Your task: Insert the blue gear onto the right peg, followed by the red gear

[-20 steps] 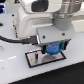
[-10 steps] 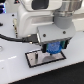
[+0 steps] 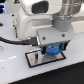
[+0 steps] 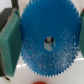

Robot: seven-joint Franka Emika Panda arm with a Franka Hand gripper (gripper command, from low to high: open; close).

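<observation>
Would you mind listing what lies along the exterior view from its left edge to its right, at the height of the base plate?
Black cable → grey base plate with black rim → blue gear held in the gripper over the plate's right part.

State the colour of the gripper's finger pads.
Green. The pads clamping the blue gear show best in the wrist view.

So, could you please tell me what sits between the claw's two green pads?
The blue gear fills the gap between the pads, seen in the wrist view.
</observation>
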